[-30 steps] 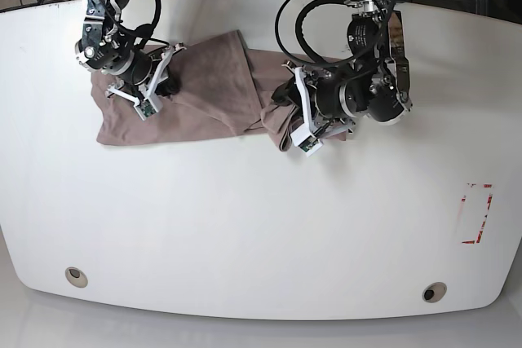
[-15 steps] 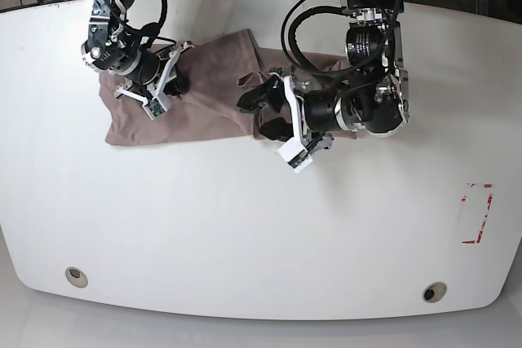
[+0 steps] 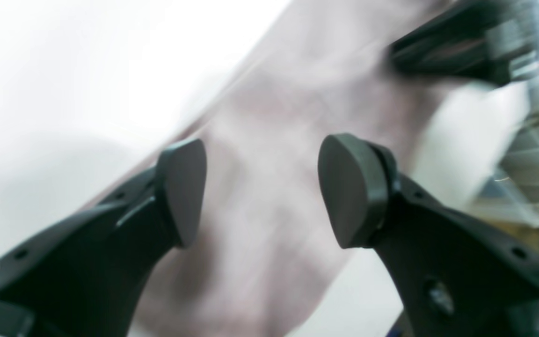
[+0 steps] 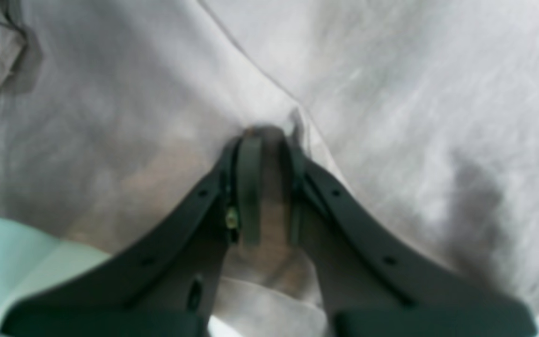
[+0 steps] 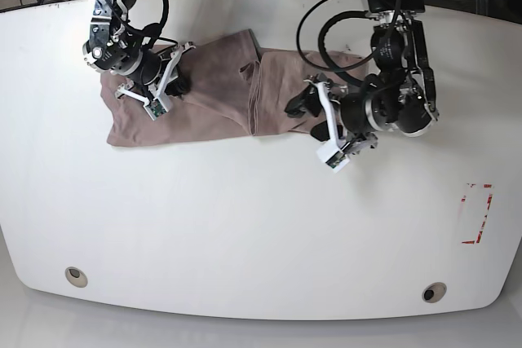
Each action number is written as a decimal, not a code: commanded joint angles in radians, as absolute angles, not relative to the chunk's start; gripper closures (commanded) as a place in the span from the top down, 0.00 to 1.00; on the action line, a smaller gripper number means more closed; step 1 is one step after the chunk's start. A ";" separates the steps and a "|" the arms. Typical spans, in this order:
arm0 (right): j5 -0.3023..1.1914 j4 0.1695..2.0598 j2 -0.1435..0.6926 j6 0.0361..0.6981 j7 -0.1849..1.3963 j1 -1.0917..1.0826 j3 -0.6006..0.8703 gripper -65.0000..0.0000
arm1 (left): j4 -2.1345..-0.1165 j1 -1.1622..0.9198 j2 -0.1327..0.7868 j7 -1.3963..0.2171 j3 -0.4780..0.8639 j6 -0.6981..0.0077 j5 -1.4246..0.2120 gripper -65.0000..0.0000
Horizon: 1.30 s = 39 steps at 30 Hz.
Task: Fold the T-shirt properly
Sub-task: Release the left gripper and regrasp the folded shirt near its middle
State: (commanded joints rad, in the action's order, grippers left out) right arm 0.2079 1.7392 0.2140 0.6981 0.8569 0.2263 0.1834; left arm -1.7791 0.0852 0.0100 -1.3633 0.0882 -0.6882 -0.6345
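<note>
Mauve-brown soft cloth T-shirt (image 5: 204, 95) lies wrinkled along the far side of the white table (image 5: 245, 234), partly folded, a crease near its middle. The right tool (image 4: 269, 187) is pinching a ridge of the cloth; the left tool (image 3: 260, 187) is spread, holding nothing, just above the shirt's other end. To fold well, the left should take a full edge and both should lift evenly

Left gripper (image 3: 260, 187) spread wide, pads (image 3: 351, 189) well apart, nothing between them; arm bent low, wrist turned sideways. Right gripper (image 4: 267, 187) pinched on a fold of the shirt (image 4: 391, 93); arm reaches down from the far edge
</note>
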 joint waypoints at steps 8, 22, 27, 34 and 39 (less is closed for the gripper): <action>0.216 1.880 0.211 0.698 0.952 0.205 0.185 0.13 | -1.776 0.041 0.051 -1.291 0.125 -0.688 -0.573 0.12; 0.226 1.989 0.065 0.698 1.228 0.031 0.492 0.81 | -1.598 0.007 0.076 -1.219 0.130 -0.694 -0.498 0.10; 0.360 1.986 0.071 0.698 1.313 -0.016 0.622 0.91 | -1.578 0.001 0.104 -1.219 0.134 -0.694 -0.498 0.10; 0.553 1.873 0.128 0.698 1.396 -0.077 0.840 0.85 | -1.578 -0.002 0.114 -1.219 0.136 -0.694 -0.495 0.10; 0.634 1.687 0.177 0.698 1.396 -0.082 0.920 0.85 | -1.578 -0.002 0.128 -1.219 0.136 -0.690 -0.495 0.10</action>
State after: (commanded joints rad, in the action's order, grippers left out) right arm 0.6345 1.6870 0.1772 0.6981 1.3963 -0.0821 0.9198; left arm -1.5781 -0.0023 0.1281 -1.2190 0.1358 -0.6897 -0.4948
